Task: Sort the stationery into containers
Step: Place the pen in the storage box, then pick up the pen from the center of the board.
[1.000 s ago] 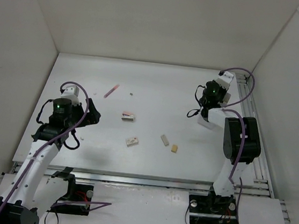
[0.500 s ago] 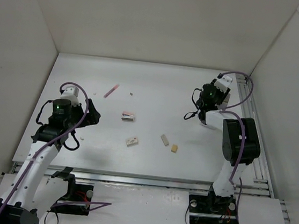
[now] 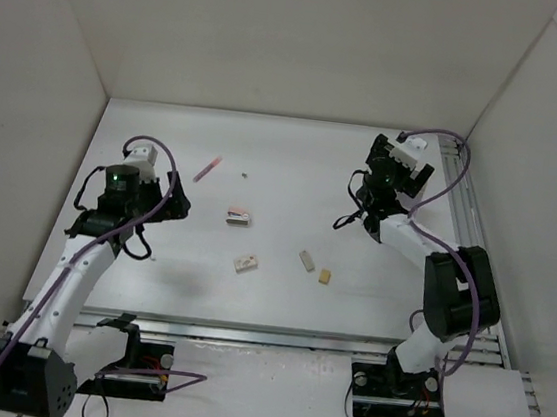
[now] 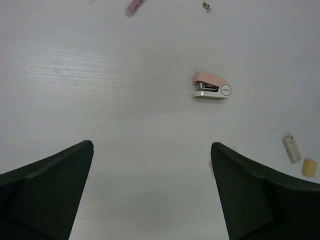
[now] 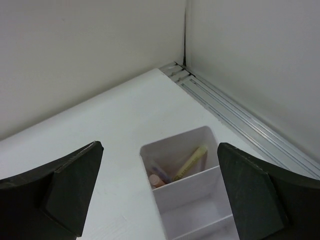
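In the right wrist view my right gripper (image 5: 159, 146) hangs open above the white divided container (image 5: 172, 199), with nothing between its fingers. The far compartment holds a yellow-green pen (image 5: 191, 162), an orange pen (image 5: 156, 180) and a purplish one beside it. Under the right arm (image 3: 383, 175) the top view hides the container. My left gripper (image 4: 152, 145) (image 3: 162, 215) is open over bare table. On the table lie a pink pen (image 3: 208, 168) (image 4: 134, 6), a labelled eraser (image 3: 246, 262), a white eraser (image 3: 307, 260) (image 4: 292, 149) and a beige eraser (image 3: 324, 275) (image 4: 309, 167).
A small pink-and-white stapler (image 3: 239, 216) (image 4: 212, 87) lies mid-table ahead of the left gripper. A dark speck (image 3: 246, 176) sits near the pink pen. Metal rails (image 5: 235, 112) run along the right wall behind the container. White walls enclose the table on three sides.
The right gripper has gone from shut to open and lifted back above the container. The left arm has shifted a little farther onto the table, still open.
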{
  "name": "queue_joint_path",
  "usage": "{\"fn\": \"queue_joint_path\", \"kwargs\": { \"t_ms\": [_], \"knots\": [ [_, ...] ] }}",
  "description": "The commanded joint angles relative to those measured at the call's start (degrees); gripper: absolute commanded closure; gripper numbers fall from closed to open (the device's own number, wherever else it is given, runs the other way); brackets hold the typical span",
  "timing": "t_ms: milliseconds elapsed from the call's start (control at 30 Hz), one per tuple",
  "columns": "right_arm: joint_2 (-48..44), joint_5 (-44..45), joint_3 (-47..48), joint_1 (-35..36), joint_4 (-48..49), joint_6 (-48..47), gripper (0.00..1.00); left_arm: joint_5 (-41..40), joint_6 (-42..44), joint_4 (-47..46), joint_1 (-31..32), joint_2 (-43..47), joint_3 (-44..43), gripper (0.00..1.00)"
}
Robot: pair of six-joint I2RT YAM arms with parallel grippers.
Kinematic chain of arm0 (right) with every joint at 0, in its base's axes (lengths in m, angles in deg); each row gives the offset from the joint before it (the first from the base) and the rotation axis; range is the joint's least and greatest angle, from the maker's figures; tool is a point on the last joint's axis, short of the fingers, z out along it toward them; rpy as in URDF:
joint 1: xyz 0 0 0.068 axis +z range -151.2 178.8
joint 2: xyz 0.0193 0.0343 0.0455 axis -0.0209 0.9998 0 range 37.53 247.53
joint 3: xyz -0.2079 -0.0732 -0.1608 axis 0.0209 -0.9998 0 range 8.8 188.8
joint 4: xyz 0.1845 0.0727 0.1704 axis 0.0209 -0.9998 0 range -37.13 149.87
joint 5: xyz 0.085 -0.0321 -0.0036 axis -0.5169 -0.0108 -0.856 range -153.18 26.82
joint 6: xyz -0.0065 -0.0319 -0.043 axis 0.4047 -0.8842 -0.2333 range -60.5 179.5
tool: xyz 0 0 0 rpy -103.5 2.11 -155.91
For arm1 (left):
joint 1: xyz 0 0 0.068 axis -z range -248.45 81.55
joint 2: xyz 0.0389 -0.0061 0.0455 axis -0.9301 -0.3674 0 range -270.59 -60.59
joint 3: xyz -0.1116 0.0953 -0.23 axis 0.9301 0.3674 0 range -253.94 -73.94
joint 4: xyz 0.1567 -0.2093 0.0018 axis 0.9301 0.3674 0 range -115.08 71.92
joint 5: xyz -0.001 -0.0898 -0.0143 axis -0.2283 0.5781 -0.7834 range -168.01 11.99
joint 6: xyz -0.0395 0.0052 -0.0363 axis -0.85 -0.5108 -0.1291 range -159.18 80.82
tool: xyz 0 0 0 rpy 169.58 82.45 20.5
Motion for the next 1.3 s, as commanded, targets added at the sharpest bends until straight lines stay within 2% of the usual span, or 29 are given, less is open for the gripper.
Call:
{"fn": "queue_joint_path", "kwargs": {
  "t_ms": [0, 67, 100, 167, 200, 233, 267, 300, 333, 467, 533, 600, 767, 833, 1067, 1267],
  "knots": [
    [-8.4, 1.8, 0.9, 3.1, 2.1, -2.6, 0.02, 4.3, 8.6, -6.7, 0.3, -7.3, -8.4, 0.0],
    [-10.6, 3.8, 3.5, 5.9, -6.5, -1.7, 0.02, 7.9, 12.0, -8.9, 0.3, -13.9, -12.4, 0.0],
    [-11.3, 3.3, 4.8, 6.2, -17.5, 2.8, 0.02, 10.9, 14.8, -9.0, -0.5, -16.6, -14.3, 0.0],
    [-12.3, -2.1, 10.3, 6.5, -31.1, 9.8, 0.02, 14.8, 18.1, -6.4, -2.8, -25.2, -21.8, 0.0],
    [-12.3, -10.1, 11.8, 5.5, -39.9, 14.7, 0.02, 19.2, 20.1, -5.2, -3.5, -28.3, -25.1, 0.0],
    [-12.2, -14.4, 12.7, 4.7, -42.1, 15.8, 0.02, 21.1, 23.1, -4.1, -4.1, -31.3, -31.7, 0.0],
    [-12.2, -18.1, 13.2, 4.5, -43.3, 16.8, 0.02, 22.9, 25.9, -1.0, -4.1, -37.5, -35.1, 0.0],
    [-12.3, -23.6, 12.9, 3.8, -43.9, 17.6, 0.02, 25.9, 27.9, 1.2, -5.0, -40.6, -38.7, 0.0],
    [-12.6, -25.6, 12.6, 3.9, -43.9, 17.9, 0.02, 25.8, 31.5, 1.3, -5.0, -43.4, -45.3, 0.0],
    [-13.6, -30.8, 12.0, 4.5, -45.0, 18.2, 0.02, 23.3, 37.2, 14.9, -5.0, -58.0, -59.5, 0.0],
    [-13.7, -31.5, 12.0, 4.3, -46.2, 18.2, 0.02, 19.7, 38.4, 17.1, -4.4, -62.9, -64.6, 0.0],
    [-14.0, -31.8, 11.6, 3.9, -47.0, 18.5, 0.02, 15.0, 39.3, 18.7, -3.8, -65.5, -66.5, 0.02],
    [-15.8, -32.1, 9.7, 3.4, -47.4, 18.6, 0.02, 12.6, 40.2, 21.9, -2.7, -72.1, -72.3, 0.07],
    [-16.5, -31.7, 8.9, 3.5, -47.6, 18.6, 0.02, 11.2, 40.1, 22.4, -2.6, -74.2, -74.0, 0.13],
    [-18.7, -29.5, 6.3, 3.1, -47.7, 18.4, 0.02, 4.3, 41.3, 20.1, 0.4, -76.9, -73.3, 0.18],
    [-20.1, -28.8, 5.0, 3.2, -47.8, 18.6, 0.02, 2.2, 41.5, 19.6, 2.1, -79.8, -74.8, 0.35]
  ]
}}
